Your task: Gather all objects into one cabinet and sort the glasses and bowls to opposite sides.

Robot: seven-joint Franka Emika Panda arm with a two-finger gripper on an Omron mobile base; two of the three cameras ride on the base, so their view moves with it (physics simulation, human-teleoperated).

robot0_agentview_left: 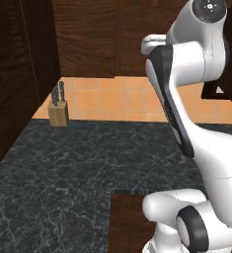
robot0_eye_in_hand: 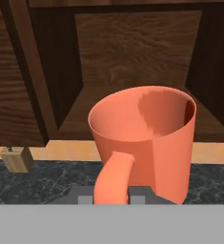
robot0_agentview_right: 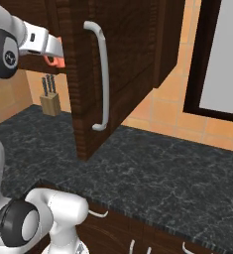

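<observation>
One smooth salmon-orange cup (robot0_eye_in_hand: 147, 143), a tapered matte cylinder with a thick curved handle at its 7 o'clock, is sitting upright in the gripper (robot0_eye_in_hand: 112, 196), whose fingers are pinching shut on that handle. Beyond it at 12 o'clock, the grained dark-wood cabinet (robot0_eye_in_hand: 137, 52) is standing open, while a blocky wooden knife block (robot0_eye_in_hand: 17, 158) is resting on veined black stone counter (robot0_eye_in_hand: 42, 181) at 9 o'clock.

- Arm (robot0_agentview_left: 196, 64): glossy white rounded shells, dark grey bands at the joints.
- Round dark joint cap (robot0_agentview_right: 6, 55) with a small pale marking.
</observation>
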